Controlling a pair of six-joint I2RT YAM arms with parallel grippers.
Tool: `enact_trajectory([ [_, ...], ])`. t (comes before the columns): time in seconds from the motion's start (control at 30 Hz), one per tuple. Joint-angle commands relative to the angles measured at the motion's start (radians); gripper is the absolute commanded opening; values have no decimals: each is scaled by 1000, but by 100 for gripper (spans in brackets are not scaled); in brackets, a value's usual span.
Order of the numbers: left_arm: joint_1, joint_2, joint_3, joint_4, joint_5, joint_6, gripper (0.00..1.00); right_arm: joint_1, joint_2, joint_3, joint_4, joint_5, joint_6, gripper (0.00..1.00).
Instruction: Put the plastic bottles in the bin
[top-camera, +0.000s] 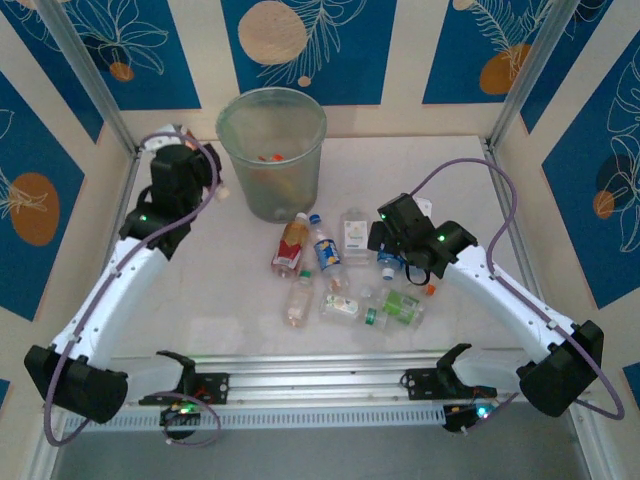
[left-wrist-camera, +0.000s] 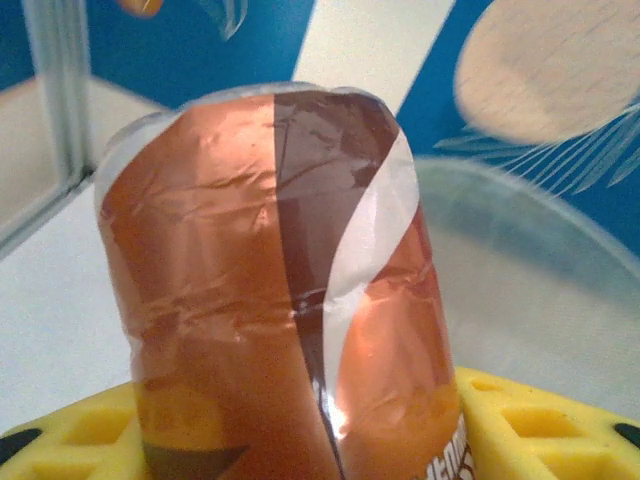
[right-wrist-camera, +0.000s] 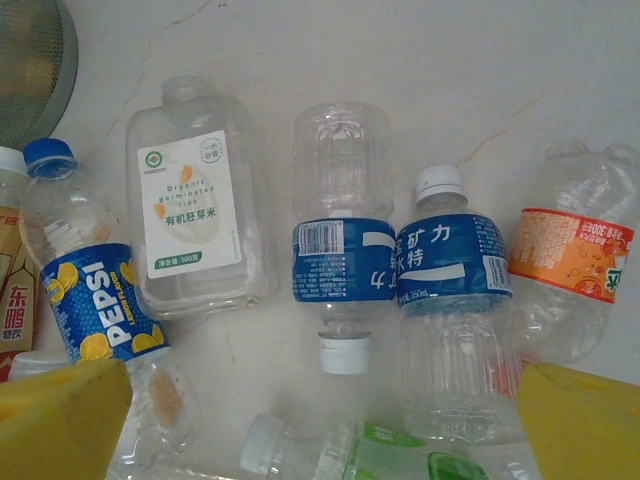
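My left gripper (left-wrist-camera: 300, 435) is shut on a clear plastic bottle with an orange and brown label (left-wrist-camera: 280, 280), held upright between the yellow fingers (left-wrist-camera: 545, 420). It hangs left of the translucent bin (top-camera: 270, 150), whose rim (left-wrist-camera: 530, 205) curves at the right. My right gripper (top-camera: 402, 240) hovers open over the bottles lying on the table: two blue-labelled bottles (right-wrist-camera: 343, 240) (right-wrist-camera: 450, 265), a Pepsi bottle (right-wrist-camera: 95, 300), a square white-labelled bottle (right-wrist-camera: 190, 200), an orange-labelled one (right-wrist-camera: 570, 260) and a green-labelled one (right-wrist-camera: 400, 455). Nothing touches its yellow fingers (right-wrist-camera: 60, 425).
More bottles lie in the table's middle, among them a red-labelled one (top-camera: 289, 247) and a pale one (top-camera: 298, 300). Something orange (top-camera: 272, 157) shows inside the bin. Metal frame posts (top-camera: 90, 75) stand at the back corners and a rail (top-camera: 320, 385) runs along the near edge.
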Motion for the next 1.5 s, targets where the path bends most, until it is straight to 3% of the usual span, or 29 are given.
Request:
enact_trajectory([
  [0.0,10,56,141,-2,89,105,55,11,-9,1,16,4,16,99],
  [0.4,9,497,655,22,307,108,54,28,-11,28,-8,7,27,99],
  [0.67,7,831,1077,-168,398,111,54,39,-14,55,-43,30,42,99],
  [1.1,-3,983,1095,-213,461,92,54,41,-31,49,-67,65,76,99],
  [1.47,-37,1024,1055,-210,393,24,54,43,-35,38,-64,60,79,99],
])
